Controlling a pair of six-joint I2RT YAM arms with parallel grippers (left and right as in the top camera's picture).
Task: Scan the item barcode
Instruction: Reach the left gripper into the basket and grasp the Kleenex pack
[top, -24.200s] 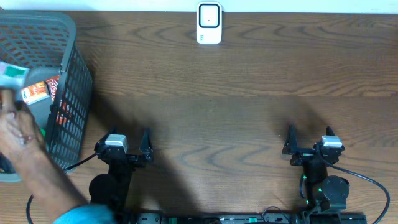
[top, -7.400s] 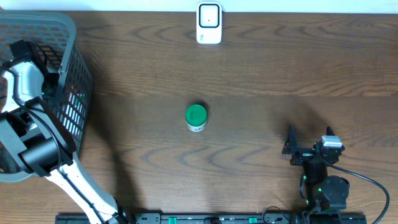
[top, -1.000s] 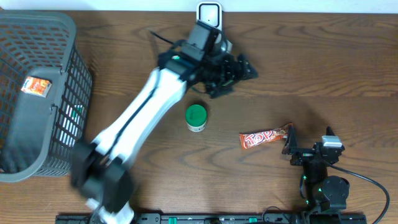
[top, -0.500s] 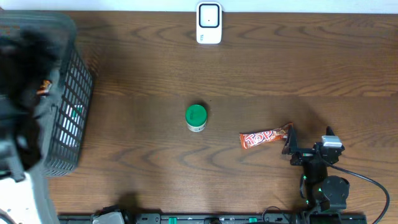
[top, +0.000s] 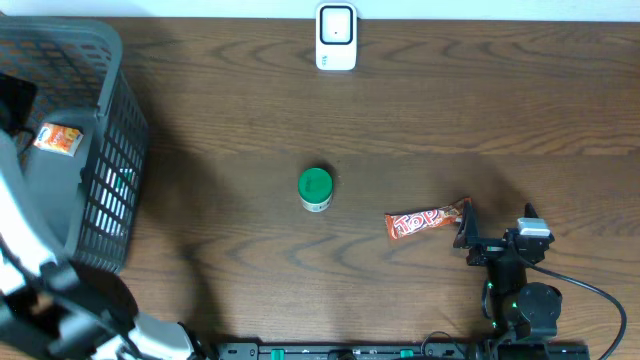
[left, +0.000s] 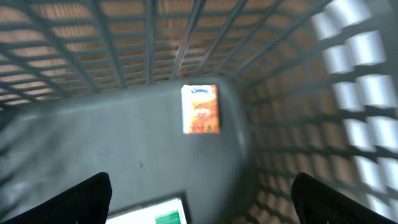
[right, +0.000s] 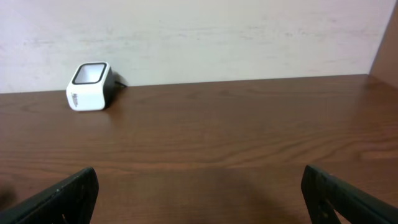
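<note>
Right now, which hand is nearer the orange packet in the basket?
Left. The left hand reaches into the basket, with the orange packet on the floor just ahead of it. The right hand sits at the opposite side of the table, well away from the basket.

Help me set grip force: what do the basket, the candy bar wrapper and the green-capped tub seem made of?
The basket looks like matte grey moulded plastic, given its uniform lattice walls. The candy bar wrapper seems thin glossy film, with printed lettering and a crimped end. The green-capped tub is probably plastic, smooth cap over white body; too small to be sure.
</note>
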